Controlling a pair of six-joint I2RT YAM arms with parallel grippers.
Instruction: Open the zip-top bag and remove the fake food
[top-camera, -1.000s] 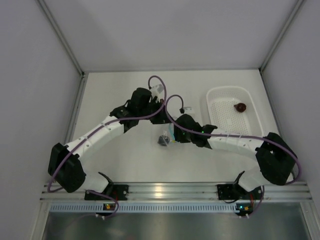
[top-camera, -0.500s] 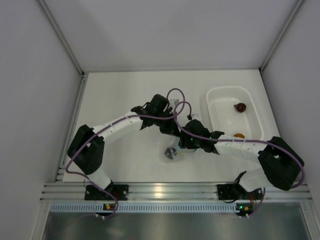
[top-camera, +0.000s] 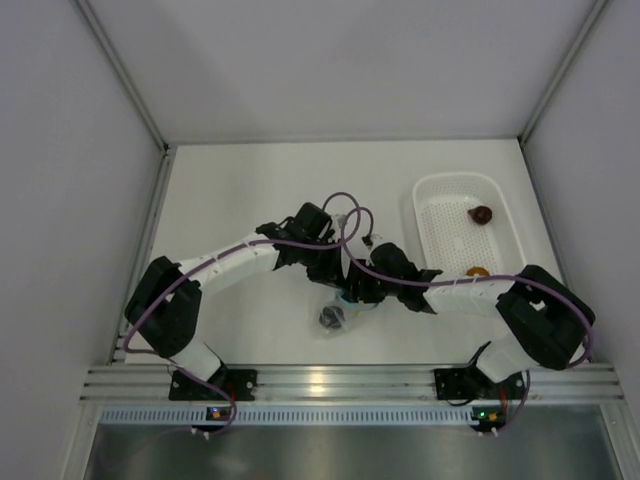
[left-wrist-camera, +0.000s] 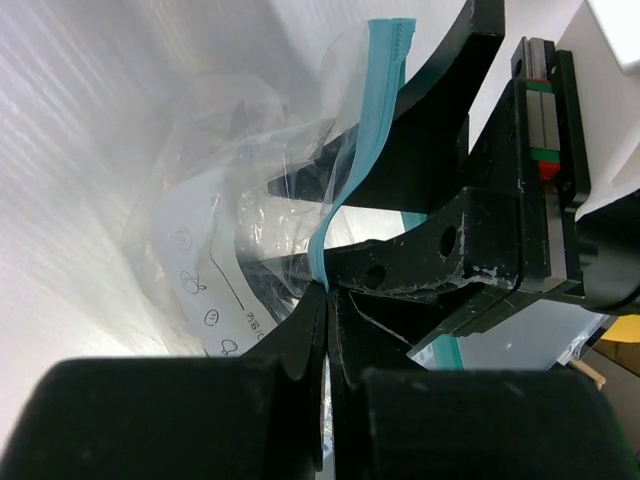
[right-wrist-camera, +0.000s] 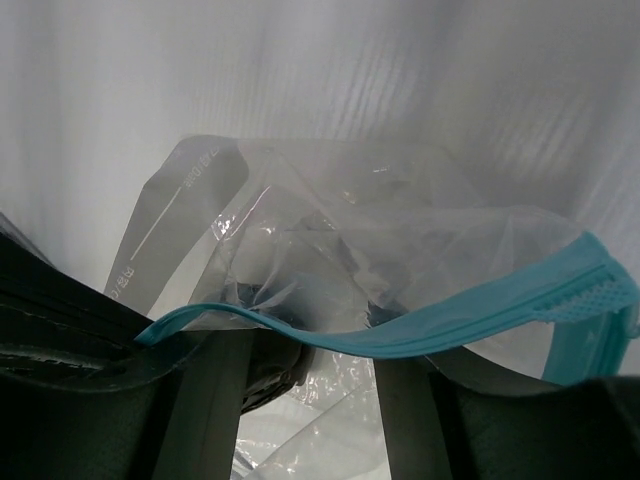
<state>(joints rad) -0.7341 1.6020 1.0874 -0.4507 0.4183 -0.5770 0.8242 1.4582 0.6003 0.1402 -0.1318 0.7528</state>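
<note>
The clear zip-top bag lies crumpled near the table's middle, with a dark piece of fake food inside it. My left gripper is shut on the bag's light blue zip strip. My right gripper reaches into the bag's mouth from the other side, fingers apart. A dark rounded piece sits by the left one. From above, both grippers meet over the bag. A maroon piece and an orange piece lie in the basket.
The white perforated basket stands at the right, just beyond my right forearm. Purple cables loop over both wrists. Grey walls close in the table on the left, right and far sides. An aluminium rail runs along the near edge.
The orange piece is still in the basket. My left arm moved lower, still holding the bag's zip strip. The bag slid nearer the front edge, and my right gripper entered its mouth.
</note>
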